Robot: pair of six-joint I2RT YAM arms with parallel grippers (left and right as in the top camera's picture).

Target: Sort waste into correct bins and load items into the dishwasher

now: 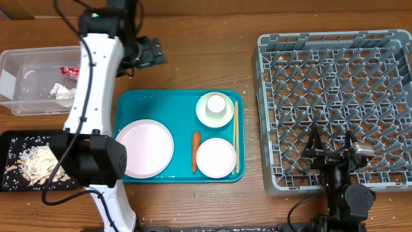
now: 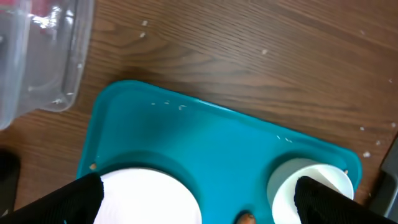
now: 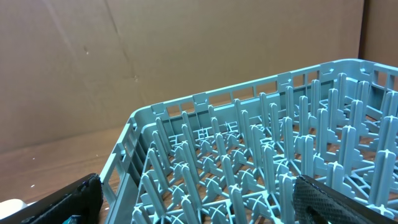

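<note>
The left gripper (image 1: 153,51) has its jaws spread wide with nothing between them; taking the overhead view as the clock face, it hangs over the bare table (image 1: 206,58) at about 11 o'clock from the teal tray (image 1: 161,106). In its own wrist view the two dark fingers (image 2: 81,199) frame that tray's far edge. Near it, at 9 o'clock, sits the clear tub (image 1: 26,55), which holds the red wrapper (image 1: 71,71) and, just toward 7 o'clock of that, the crumpled white tissue (image 1: 62,92). At 6 o'clock from the tub lies the black tray (image 1: 9,138), with the pale food scraps (image 1: 32,161) heaped in it. On the teal tray the large plate (image 1: 145,148) fills the 8 o'clock corner. A white cup (image 1: 217,103) sits in a bowl (image 1: 215,121) at 1 o'clock, and the second bowl (image 1: 215,158) lies at 5 o'clock. The orange carrot (image 1: 196,151) lies lengthwise between the plate and the second bowl, and the chopsticks (image 1: 236,135) run along the 3 o'clock edge. The dish rack (image 1: 335,77) stands just beside the teal tray at 3 o'clock. The right gripper (image 1: 333,145) is likewise parted and empty, poised over the rack near its 6 o'clock rim; its wrist view shows rows of grey-blue pegs (image 3: 267,124) beyond its fingers (image 3: 74,199)
</note>
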